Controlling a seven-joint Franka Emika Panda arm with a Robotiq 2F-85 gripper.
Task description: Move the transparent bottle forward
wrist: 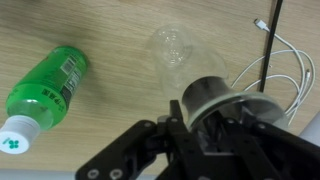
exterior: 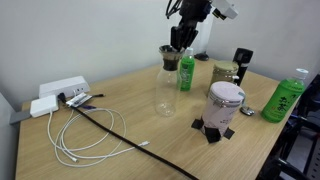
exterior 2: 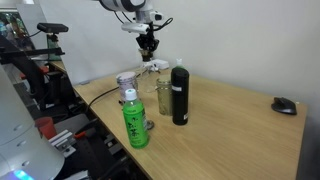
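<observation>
Wooden table | gripper over transparent bottle | small green bottle beside

Office or lab: wooden desk, power strip, white cables, computer mouse

No legible text, brand or number in any view. Larger green bottle: label carries pale print, too blurred to read in the wrist view and too small in both exterior views. Its white cap shows green marks, no characters resolved. Small green bottle: label unreadable.
</observation>
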